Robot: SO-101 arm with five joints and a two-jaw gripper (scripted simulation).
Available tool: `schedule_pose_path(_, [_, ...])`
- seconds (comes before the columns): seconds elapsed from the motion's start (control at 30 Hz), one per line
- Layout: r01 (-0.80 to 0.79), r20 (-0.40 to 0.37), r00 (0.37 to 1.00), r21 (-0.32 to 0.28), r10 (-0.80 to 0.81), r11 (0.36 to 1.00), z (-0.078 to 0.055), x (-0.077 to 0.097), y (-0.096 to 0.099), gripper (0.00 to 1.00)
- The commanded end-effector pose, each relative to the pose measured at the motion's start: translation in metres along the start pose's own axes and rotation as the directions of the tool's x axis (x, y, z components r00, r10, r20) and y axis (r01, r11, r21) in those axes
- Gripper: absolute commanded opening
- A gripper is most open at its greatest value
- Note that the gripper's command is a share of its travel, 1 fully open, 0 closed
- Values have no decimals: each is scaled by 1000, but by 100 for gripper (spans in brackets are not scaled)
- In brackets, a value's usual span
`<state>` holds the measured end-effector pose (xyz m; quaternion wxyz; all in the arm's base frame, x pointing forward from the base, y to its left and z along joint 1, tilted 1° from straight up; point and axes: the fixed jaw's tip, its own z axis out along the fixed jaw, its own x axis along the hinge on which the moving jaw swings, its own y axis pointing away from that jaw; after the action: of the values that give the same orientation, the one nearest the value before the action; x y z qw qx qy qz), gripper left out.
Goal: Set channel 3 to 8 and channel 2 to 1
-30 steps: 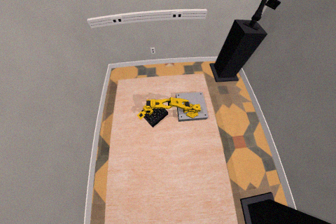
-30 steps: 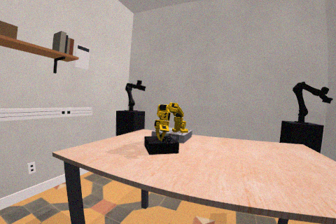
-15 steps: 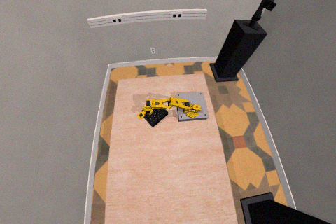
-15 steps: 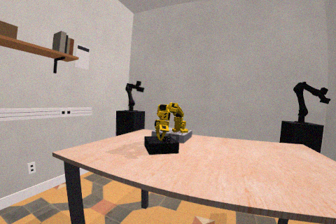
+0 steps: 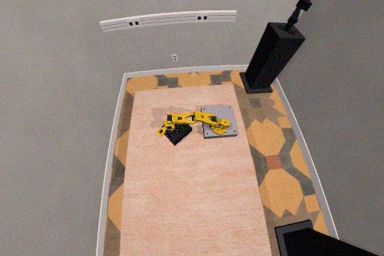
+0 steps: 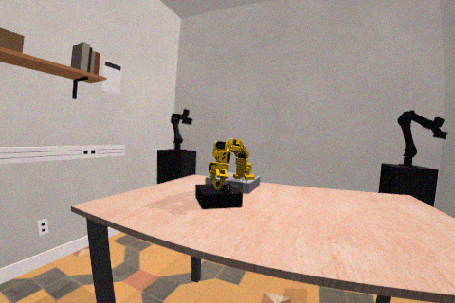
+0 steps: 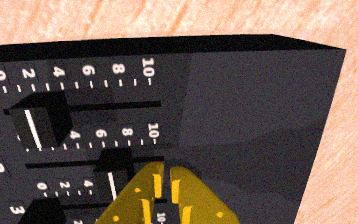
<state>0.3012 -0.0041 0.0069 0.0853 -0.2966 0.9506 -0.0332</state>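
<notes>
The black lighting desk lies on the table. In the wrist view its top fader stands toward the low end of its scale. The middle fader stands past the middle of its slot, roughly 6 to 7. A third fader, beside the printed 3, is at the low end, partly cut off by the frame. My gripper is shut and empty, low over the desk. Its tips are on the high-number side of the middle fader, near the slot ends. Further faders are hidden; exact levels are hard to tell.
The arm's grey base plate is beside the desk on the wooden table. Black pedestals with black arms stand beyond the table.
</notes>
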Motion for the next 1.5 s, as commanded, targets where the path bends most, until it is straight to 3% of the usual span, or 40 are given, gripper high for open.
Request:
schedule_pose_path(0.0, [35,-19,999,-33,-36,999,1,-4,16,0])
schedule_pose_path(1.47, [36,-26,999,-42,-37,998,1,-7,23,0])
